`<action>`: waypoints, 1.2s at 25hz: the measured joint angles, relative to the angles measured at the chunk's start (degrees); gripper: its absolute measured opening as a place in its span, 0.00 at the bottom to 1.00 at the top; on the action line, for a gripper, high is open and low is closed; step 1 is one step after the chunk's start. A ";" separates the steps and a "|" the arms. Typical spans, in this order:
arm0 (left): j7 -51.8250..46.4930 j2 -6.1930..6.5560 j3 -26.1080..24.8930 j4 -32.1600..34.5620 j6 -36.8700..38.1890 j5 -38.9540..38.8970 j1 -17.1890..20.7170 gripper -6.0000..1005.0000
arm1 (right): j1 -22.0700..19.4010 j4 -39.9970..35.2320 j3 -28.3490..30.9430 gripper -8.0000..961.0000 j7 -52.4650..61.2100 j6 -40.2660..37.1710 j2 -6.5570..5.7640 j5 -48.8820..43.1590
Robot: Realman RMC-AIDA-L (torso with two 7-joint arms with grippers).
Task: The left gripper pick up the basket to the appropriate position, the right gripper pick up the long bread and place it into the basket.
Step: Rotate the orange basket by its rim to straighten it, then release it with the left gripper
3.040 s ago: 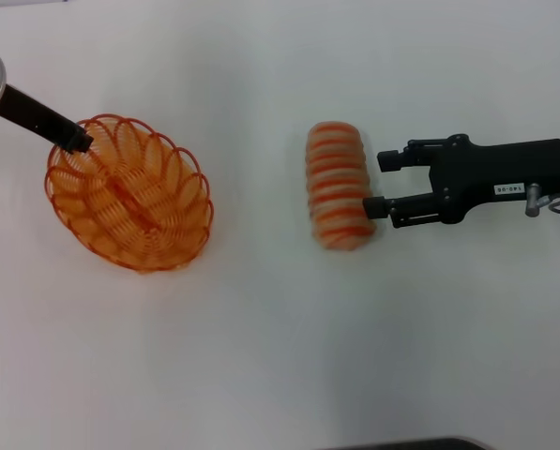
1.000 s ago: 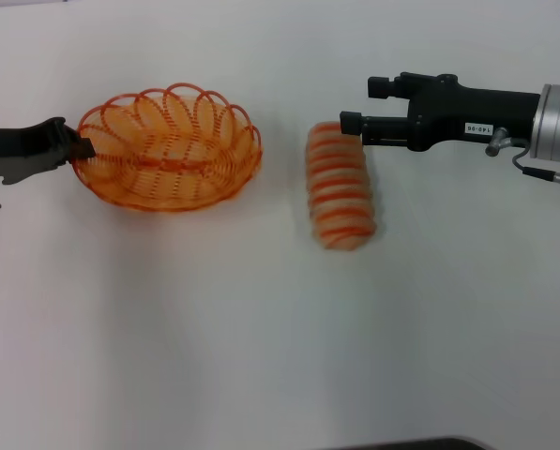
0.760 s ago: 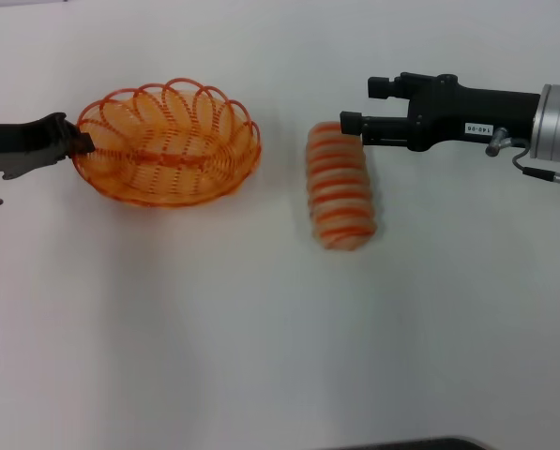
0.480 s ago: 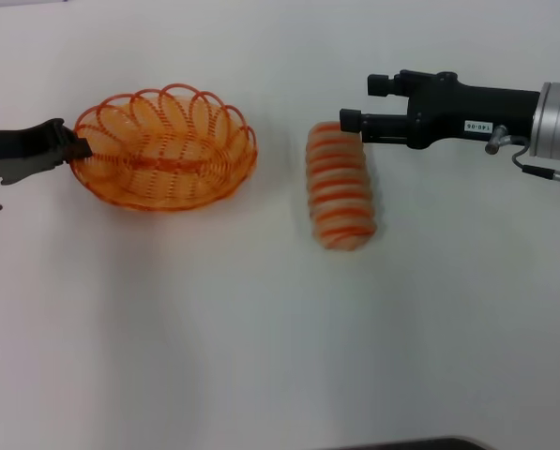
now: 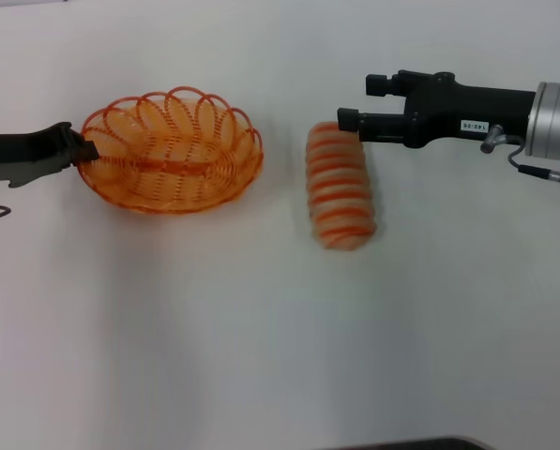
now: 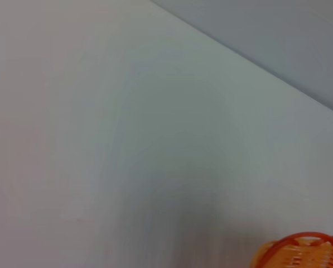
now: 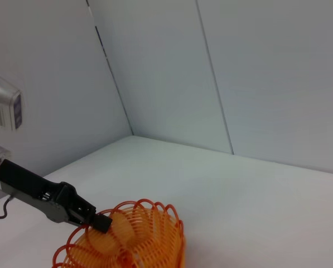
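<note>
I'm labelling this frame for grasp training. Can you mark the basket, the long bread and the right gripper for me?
basket (image 5: pixel 172 155), head view: the wire floor at the middle of the oval.
long bread (image 5: pixel 339 187), head view: the striped top, mid-length.
right gripper (image 5: pixel 359 103), head view: the gap between its two fingertips, at the bread's far end.

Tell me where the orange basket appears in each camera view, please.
Head view: basket at upper left, left pincer at its rim.
Left wrist view: only a rim piece in the corner.
Right wrist view: basket at the edge.
Shared landmark: white table.
</note>
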 joint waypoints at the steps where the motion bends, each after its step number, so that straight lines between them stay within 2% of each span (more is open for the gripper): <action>1: -0.01 0.00 0.11 -0.09 -0.16 -0.01 0.04 0.08 | 0.01 0.01 -0.09 0.88 0.02 0.13 0.00 0.01; 26: -0.05 0.00 0.25 -1.17 -1.31 -1.40 1.34 0.08 | 0.19 0.64 0.35 0.88 0.00 0.23 -0.01 0.54; 30: 0.04 0.00 0.26 -1.12 -1.02 -1.40 1.29 0.12 | 0.19 0.64 0.35 0.88 0.00 0.24 -0.01 0.54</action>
